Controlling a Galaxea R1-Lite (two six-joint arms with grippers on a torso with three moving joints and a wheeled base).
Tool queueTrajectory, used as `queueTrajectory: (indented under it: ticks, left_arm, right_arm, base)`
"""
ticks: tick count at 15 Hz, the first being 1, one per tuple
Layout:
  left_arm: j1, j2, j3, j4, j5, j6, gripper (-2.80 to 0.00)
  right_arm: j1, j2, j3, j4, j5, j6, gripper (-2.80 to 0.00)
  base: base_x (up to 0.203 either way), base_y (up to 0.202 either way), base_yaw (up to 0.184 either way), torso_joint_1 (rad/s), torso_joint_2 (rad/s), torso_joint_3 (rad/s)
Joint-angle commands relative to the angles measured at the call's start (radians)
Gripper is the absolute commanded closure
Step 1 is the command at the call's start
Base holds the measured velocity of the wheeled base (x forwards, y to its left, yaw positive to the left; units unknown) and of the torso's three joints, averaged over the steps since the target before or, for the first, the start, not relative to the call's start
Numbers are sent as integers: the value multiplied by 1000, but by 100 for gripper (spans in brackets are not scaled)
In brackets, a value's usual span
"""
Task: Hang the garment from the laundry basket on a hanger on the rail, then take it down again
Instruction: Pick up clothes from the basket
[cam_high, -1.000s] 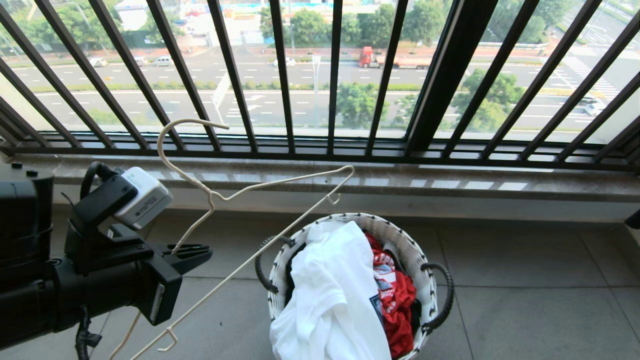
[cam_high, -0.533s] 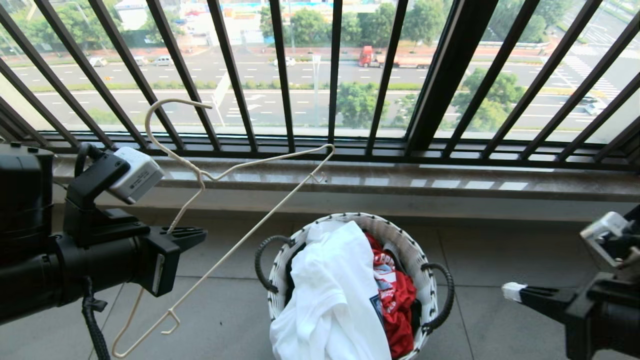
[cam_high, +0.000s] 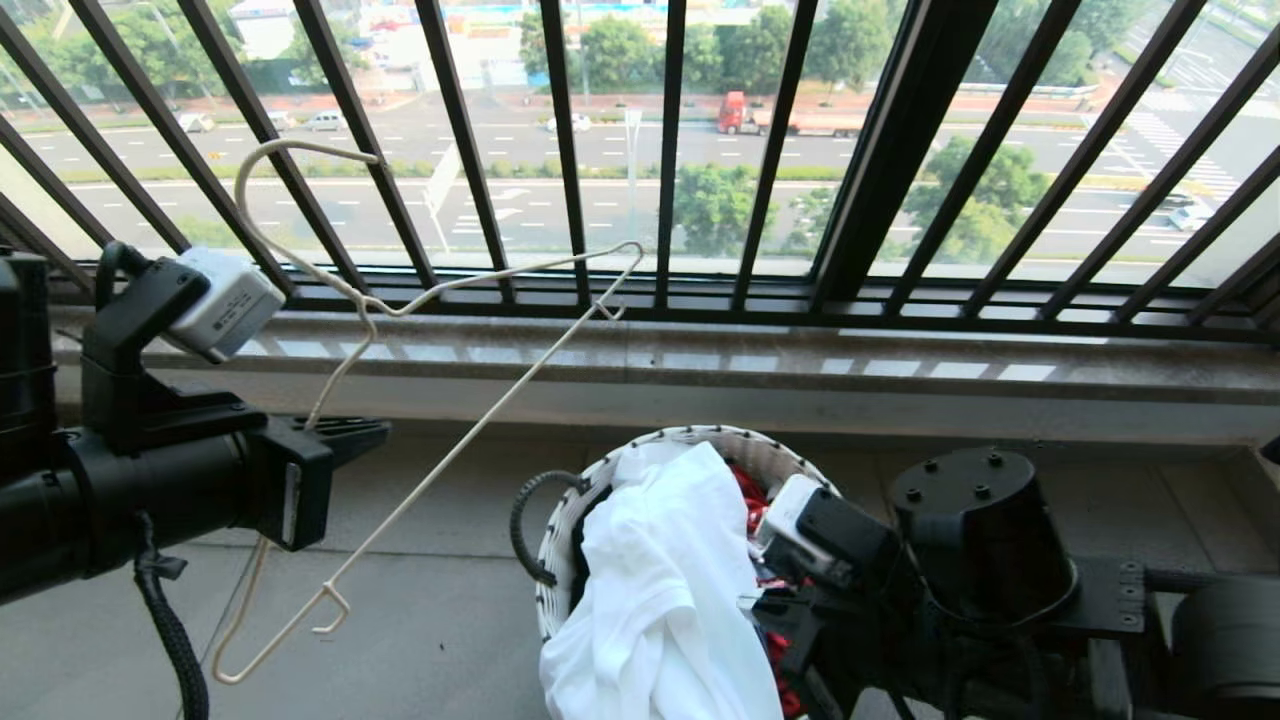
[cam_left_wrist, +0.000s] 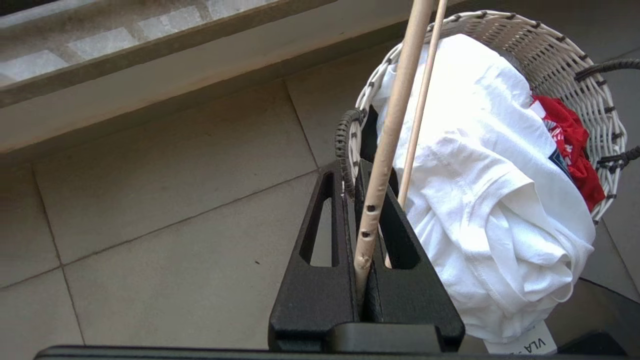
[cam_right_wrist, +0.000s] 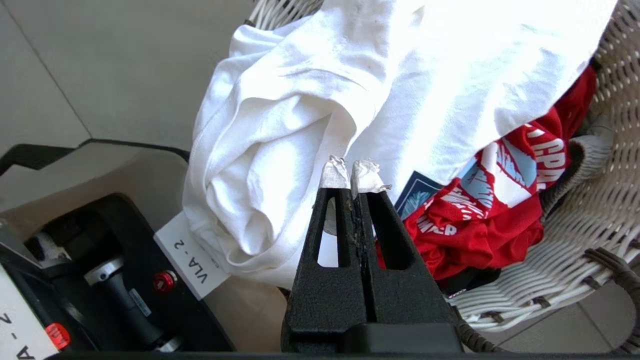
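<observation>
Woven wicker laundry basket (cam_high: 640, 447); soft cotton garment (cam_high: 660, 600); matt tiles.

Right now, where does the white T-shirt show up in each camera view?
Head view: white T-shirt heaped in the laundry basket, bottom centre.
Left wrist view: right half, behind the hanger.
Right wrist view: upper centre, beyond the shut right pincer.
Shared landmark: the red garment beside it.

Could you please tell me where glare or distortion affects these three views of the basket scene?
Head view: black window bars fan outward, showing wide-angle distortion. Left wrist view: sunlight washes out folds of the white short-sleeved T-shirt in the round white woven laundry basket. Right wrist view: the shirt's upper part is overexposed; the red garment stays readable.
</observation>
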Motion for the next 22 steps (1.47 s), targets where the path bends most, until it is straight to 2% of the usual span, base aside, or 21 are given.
queueTrajectory:
  ticks: [1,2,4,7,9,22]
  left_arm:
    - [22,-13,-10,0,0,1,0]
    - [22,-11,-9,0,-1,1,0]
    - [22,-13,-9,0,0,1,0]
    - [22,-12,-5,0,-1,4,0]
    - [22,-13,-4,0,-1,4,0]
    - [19,-24,2,0,-5,10,0]
  right_arm:
    - [32,117,-11,-34,-6,-34,0]
    - [47,134,0,-85,-6,-43,-280]
    - [53,203,22,-204,-12,-65,-280]
    - [50,342,55,-484,-42,-126,-280]
    - [52,395,66,-589,-58,-163,-280]
    - [-89,446,26,-605,-77,-213,-280]
  base:
    - [0,0,0,0,0,0]
    - [0,0,0,0,0,0]
    - [0,0,0,0,0,0]
    - [0,0,0,0,0,0]
    - [0,0,0,0,0,0]
    - [0,0,0,0,0,0]
